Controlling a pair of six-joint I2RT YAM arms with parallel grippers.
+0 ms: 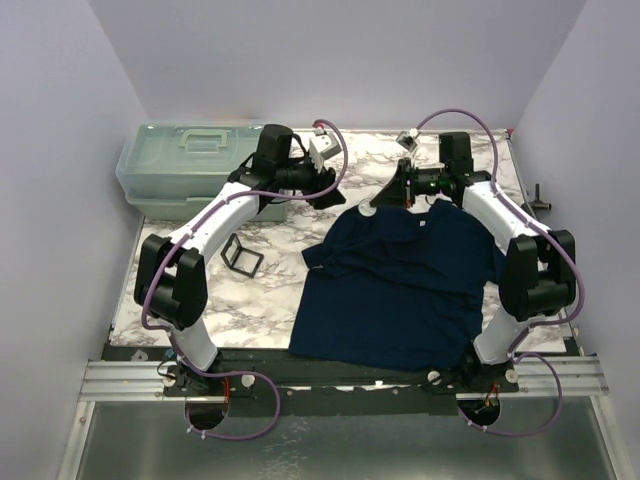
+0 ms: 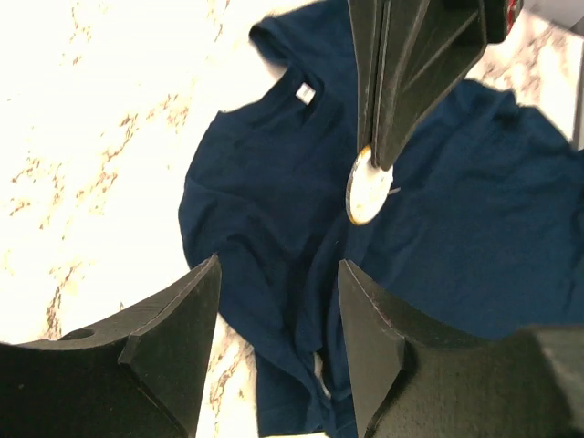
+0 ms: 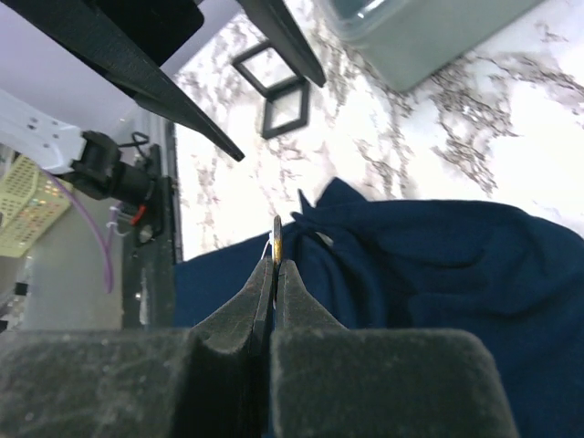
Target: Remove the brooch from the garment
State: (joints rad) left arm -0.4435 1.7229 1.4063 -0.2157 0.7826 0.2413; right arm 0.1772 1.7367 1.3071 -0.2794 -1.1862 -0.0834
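Note:
The dark navy garment lies flat on the marble table, its white neck tag at the far edge. It also shows in the left wrist view and the right wrist view. My right gripper is shut on the brooch, a small round pale-gold disc, seen edge-on between my fingertips. It hangs above the shirt's far left shoulder. My left gripper is open and empty, its gap facing the shirt just left of the brooch.
A black square frame lies on the table left of the shirt, also in the right wrist view. A grey-green lidded bin stands at the back left. Purple walls enclose the table.

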